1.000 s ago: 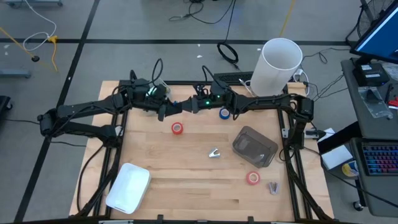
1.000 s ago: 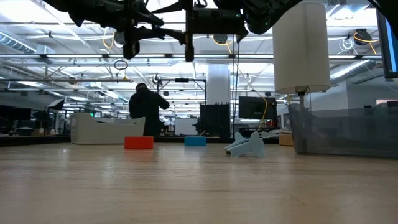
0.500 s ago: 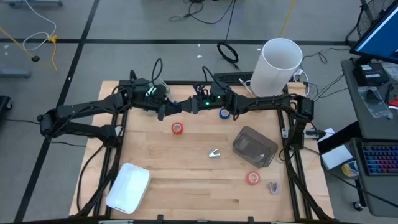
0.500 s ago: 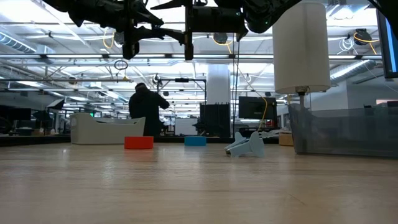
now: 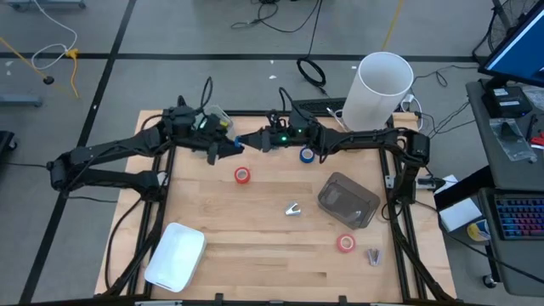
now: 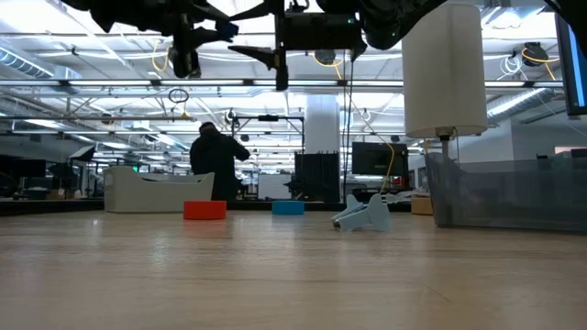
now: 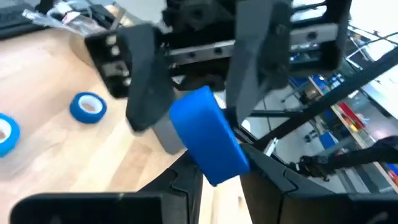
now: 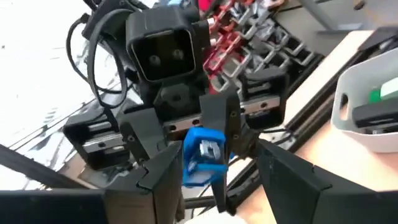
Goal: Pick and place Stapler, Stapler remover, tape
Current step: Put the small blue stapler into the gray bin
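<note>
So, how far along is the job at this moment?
Some things already lie in the white bin. In hand: the left gripper holds the blue plastic stapler in the air, the right gripper open around it. Left on the wooden table: two red tape rolls, two blue tape rolls, the small silver stapler remover.

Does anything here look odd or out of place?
Only one thing: a small blue object hangs tilted in mid-air over the back of the table. It is pinched by the left gripper, while the open right gripper faces it nose to nose. Nothing looks spilled or broken.
</note>
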Robot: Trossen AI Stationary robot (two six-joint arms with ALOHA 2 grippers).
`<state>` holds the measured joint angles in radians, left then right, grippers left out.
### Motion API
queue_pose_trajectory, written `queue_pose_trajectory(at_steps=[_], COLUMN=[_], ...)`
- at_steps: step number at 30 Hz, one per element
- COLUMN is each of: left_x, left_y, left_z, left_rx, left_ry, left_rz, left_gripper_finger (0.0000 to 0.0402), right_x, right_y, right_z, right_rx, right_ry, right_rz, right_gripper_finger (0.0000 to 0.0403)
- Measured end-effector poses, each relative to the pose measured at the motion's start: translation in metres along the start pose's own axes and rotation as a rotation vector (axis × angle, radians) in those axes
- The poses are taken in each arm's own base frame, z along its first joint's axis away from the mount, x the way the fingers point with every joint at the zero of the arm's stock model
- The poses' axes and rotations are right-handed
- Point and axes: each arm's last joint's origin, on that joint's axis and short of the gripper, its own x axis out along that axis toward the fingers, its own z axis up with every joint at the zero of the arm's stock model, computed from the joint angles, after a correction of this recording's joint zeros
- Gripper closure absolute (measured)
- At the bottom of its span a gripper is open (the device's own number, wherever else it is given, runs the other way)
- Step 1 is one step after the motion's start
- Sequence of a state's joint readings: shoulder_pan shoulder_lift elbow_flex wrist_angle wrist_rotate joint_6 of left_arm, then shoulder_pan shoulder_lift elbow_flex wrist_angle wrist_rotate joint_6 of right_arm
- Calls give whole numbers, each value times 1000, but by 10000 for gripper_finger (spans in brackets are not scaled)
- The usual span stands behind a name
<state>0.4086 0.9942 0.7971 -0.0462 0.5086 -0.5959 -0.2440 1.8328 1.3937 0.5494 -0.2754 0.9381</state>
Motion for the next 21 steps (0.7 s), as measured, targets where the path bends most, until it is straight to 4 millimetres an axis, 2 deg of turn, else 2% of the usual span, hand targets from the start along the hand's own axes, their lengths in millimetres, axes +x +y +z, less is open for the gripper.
queue_pose_trajectory(at_steps=[6,15,17,21], left_x=[-5,-5,-5,-5], left_y=[-4,-2,-2,-2], left_z=[0,-1,-1,-2], left_rx=[19,45,45,56], left_ry=[-5,-3,-3,7], left_rz=[-5,18,18,16], left_gripper_finger=[312,395,396,373], right_x=[0,0,0,0], right_y=[0,2,3,3], right_z=[1,2,1,1], right_rx=[-11,-17,-17,-31], right_ry=[-23,-27,-26,-26], right_rz=[0,22,23,24], right_gripper_finger=[209,214,215,213])
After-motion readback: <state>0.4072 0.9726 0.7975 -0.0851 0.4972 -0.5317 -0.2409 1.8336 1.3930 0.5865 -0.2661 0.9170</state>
